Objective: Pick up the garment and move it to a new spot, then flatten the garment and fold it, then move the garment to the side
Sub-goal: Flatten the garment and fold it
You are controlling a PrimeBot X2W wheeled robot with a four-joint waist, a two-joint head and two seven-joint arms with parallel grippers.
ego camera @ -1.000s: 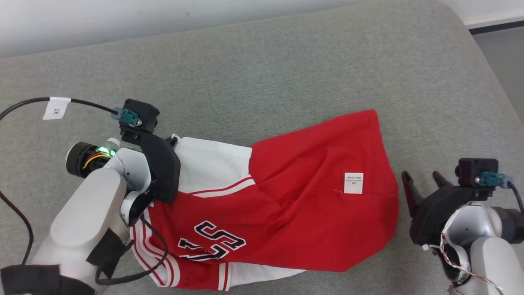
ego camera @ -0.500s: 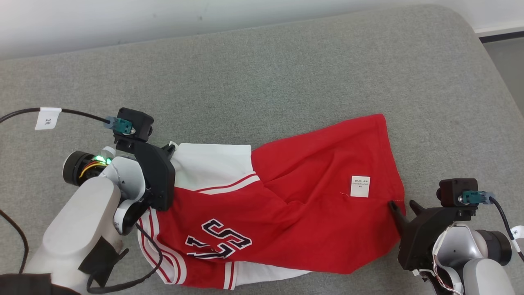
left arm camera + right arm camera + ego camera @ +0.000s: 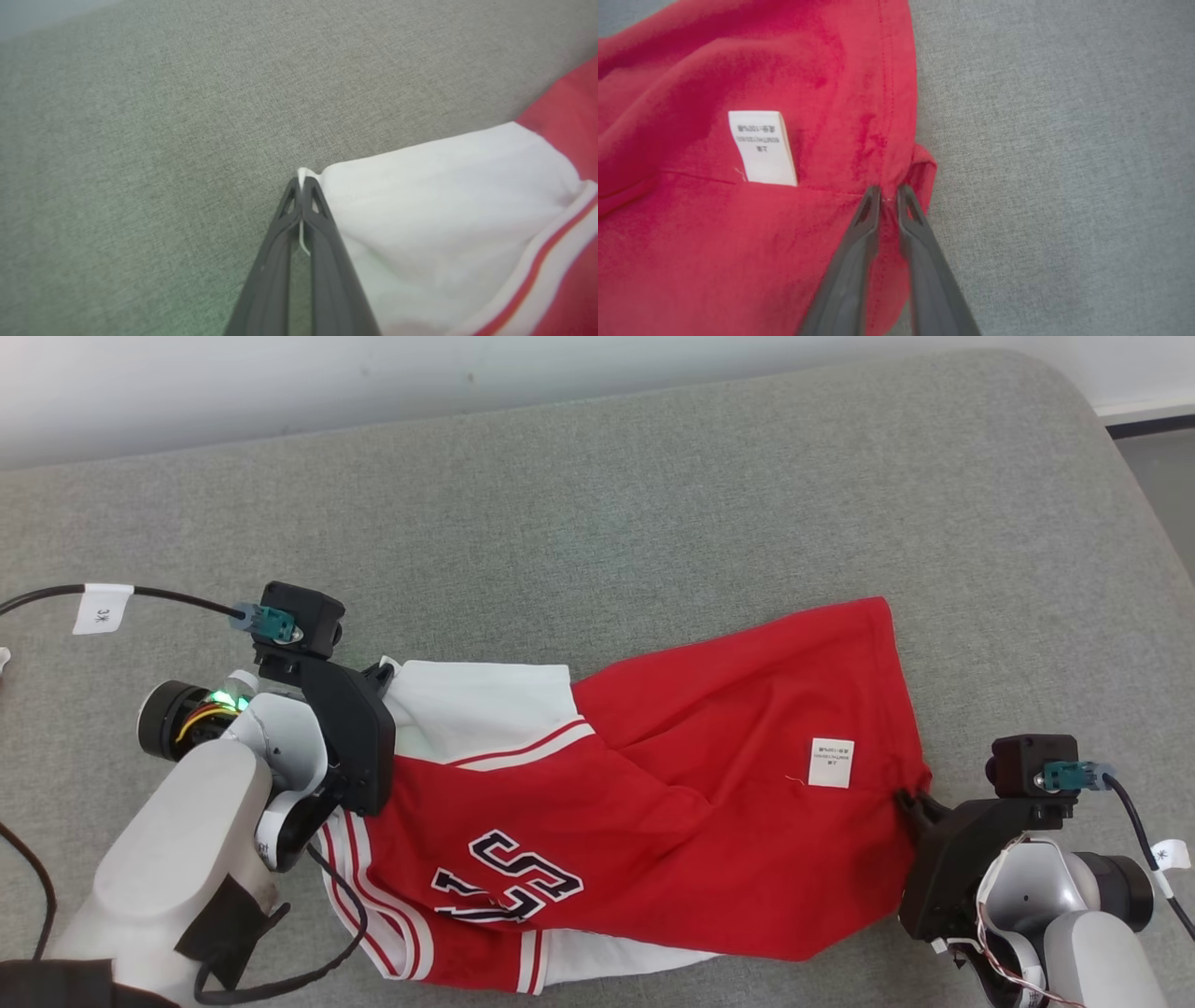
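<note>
"Red and white cloth lay nearest, then?"

"Yes. The garment [image 3: 672, 821] lay crumpled on the grey cushion [image 3: 597, 504], with its striped trim [image 3: 373, 915] and dark lettering [image 3: 509, 873] toward the near edge."

"And the left tool?"

"The left tool [image 3: 302, 184] was clenched on the corner of the white sleeve [image 3: 444, 210]. A sliver of white cloth showed between its closed fingers."

"The right one?"

"The right tool [image 3: 889, 196] was grasping the red hem [image 3: 896, 93] at the side seam. Its fingers were close together with cloth bunched between the tips, near the white label [image 3: 761, 147]."

"Anything farther off?"

"A black cable [image 3: 187, 593] with a paper tag [image 3: 103, 608] ran off to the left. Bare cushion stretched beyond the garment, and a pale wall [image 3: 373, 373] rose at the far edge."
</note>
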